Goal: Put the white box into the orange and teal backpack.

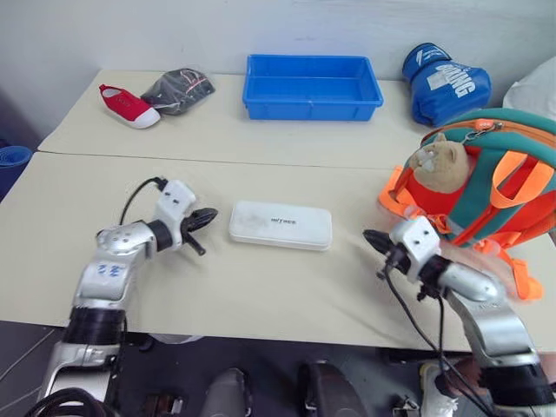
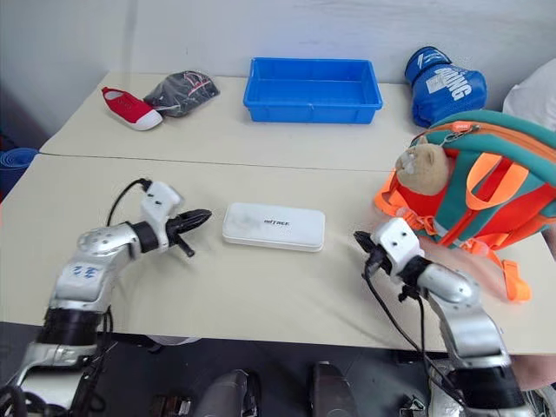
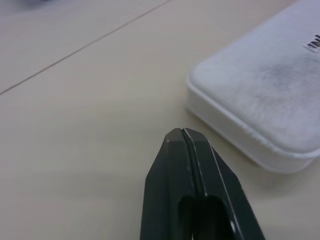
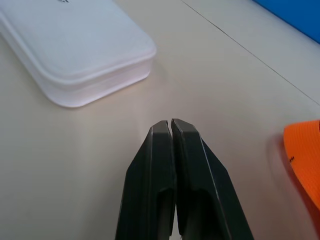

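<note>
**White box flat on the bench, both jaws pressed shut either side of it**

One white box (image 1: 280, 225) lies flat at mid-bench, untouched, its long axis running left to right across the robot's front. The left gripper (image 1: 205, 218) hovers just beside the box's left short end, pointing in at it, jaws pressed together with nothing between them. The right gripper (image 1: 375, 239) is a little further off the right end, jaws shut and empty too. So the left arm is the nearer one, and the two shut grippers could squeeze the box between them without spreading.

One orange and teal backpack (image 1: 508, 187) slumps at the right, plush toy (image 1: 439, 162) facing out, just beyond the right arm. Along the back: one blue tray (image 1: 311, 87), one blue boxing glove (image 1: 445, 82), one red shoe (image 1: 128, 106), one dark crumpled plastic bag.
</note>
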`<state>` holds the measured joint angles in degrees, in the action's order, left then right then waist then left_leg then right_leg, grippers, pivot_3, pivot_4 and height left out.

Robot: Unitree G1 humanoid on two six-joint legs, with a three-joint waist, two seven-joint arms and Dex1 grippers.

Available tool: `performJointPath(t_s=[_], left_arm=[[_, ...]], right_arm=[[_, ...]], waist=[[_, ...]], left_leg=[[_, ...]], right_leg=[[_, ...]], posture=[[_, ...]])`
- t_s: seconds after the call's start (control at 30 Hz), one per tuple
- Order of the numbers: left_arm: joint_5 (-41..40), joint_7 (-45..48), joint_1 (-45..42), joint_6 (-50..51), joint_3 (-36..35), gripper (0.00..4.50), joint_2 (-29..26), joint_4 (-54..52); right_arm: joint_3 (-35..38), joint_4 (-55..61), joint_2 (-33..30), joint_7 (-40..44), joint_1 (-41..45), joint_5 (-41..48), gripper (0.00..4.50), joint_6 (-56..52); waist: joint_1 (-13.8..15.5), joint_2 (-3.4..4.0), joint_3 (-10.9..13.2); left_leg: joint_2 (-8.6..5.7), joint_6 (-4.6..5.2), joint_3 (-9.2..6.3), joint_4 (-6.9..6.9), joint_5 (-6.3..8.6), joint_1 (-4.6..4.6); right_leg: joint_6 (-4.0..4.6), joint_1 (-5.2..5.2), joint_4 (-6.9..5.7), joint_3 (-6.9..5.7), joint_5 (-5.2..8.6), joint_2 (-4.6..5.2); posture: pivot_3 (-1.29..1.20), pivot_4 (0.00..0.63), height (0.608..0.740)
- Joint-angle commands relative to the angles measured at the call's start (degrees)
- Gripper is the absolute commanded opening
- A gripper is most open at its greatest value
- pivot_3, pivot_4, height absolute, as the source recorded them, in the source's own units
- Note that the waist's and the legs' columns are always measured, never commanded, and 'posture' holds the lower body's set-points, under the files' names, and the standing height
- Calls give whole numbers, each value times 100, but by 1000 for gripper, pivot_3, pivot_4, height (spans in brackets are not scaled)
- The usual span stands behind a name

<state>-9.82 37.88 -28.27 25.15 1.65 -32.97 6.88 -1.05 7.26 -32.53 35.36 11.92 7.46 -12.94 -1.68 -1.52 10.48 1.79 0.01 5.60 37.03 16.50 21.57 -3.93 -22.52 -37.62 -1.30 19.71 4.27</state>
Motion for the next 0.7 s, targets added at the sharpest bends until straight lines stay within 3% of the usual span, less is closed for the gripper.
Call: performJointPath(t_s=[0.03, 0.3, 0.7], left_arm=[[233, -94, -323, 31, 79, 22, 14, 327], [154, 264, -373, -284, 136, 22, 244, 414], [-189, 946, 461, -346, -88, 22, -90, -474]], right_arm=[[-295, -386, 162, -73, 401, -288, 0, -22], [-633, -1096, 635, -145, 1021, -598, 0, 283], [-697, 493, 389, 368, 102, -388, 0, -270]], waist=[[-1, 0, 0], [9, -1, 0], [7, 0, 0]], left_leg=[[1, 0, 0, 3, 0, 0], [0, 2, 0, 6, 1, 6], [2, 2, -2, 3, 5, 5]], right_leg=[[0, 0, -1, 0, 0, -1], [0, -2, -2, -1, 0, 3], [0, -1, -2, 0, 0, 5]], posture=[[0, 150, 740], [0, 150, 740], [0, 150, 740]])
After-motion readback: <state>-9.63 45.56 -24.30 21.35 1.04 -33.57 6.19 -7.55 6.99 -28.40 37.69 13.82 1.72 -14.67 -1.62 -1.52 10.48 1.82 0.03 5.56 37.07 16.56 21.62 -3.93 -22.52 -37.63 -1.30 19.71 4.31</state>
